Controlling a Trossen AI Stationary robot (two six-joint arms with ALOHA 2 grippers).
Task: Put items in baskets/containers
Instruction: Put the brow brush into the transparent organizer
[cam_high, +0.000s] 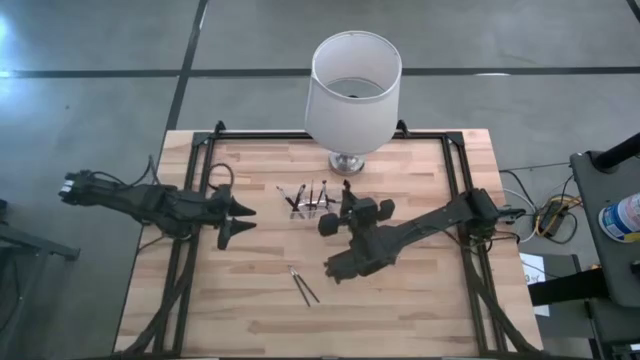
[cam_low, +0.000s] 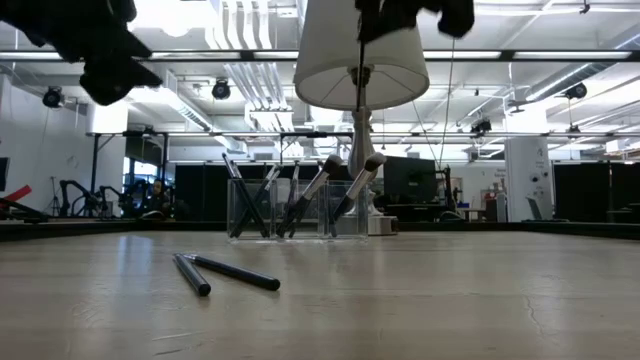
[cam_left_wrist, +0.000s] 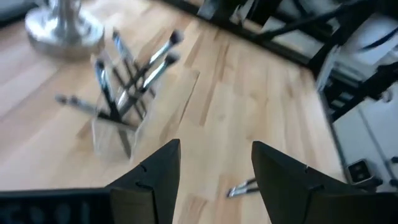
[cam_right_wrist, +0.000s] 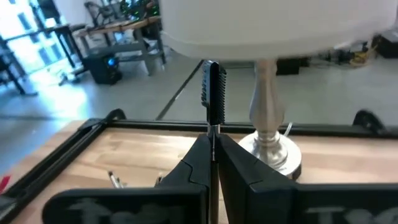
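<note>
A clear holder (cam_high: 306, 200) stands mid-table in front of the lamp, with several thin dark brush sticks leaning in it (cam_low: 295, 205). Two more sticks (cam_high: 303, 286) lie flat on the wood nearer the front edge (cam_low: 225, 272). My right gripper (cam_high: 347, 203) hovers just right of the holder, shut on one stick with a dark bristled head (cam_right_wrist: 212, 93). My left gripper (cam_high: 240, 217) is open with nothing between its fingers (cam_left_wrist: 214, 180). It stays left of the holder (cam_left_wrist: 118, 109), well above the table. My right gripper pinches the stick's thin shaft (cam_right_wrist: 212, 132) between its two fingers (cam_right_wrist: 194, 163), just below the bristled head. The head sticks out past the fingertips. The stick is lifted clear of the table.
A lamp with a large white shade (cam_high: 352, 85) stands on a metal base (cam_high: 346, 162) right behind the holder, at the table's far edge. Black frame rails (cam_high: 195, 230) run along the table's left and right sides. Bare wood lies at the front (cam_high: 400, 320).
</note>
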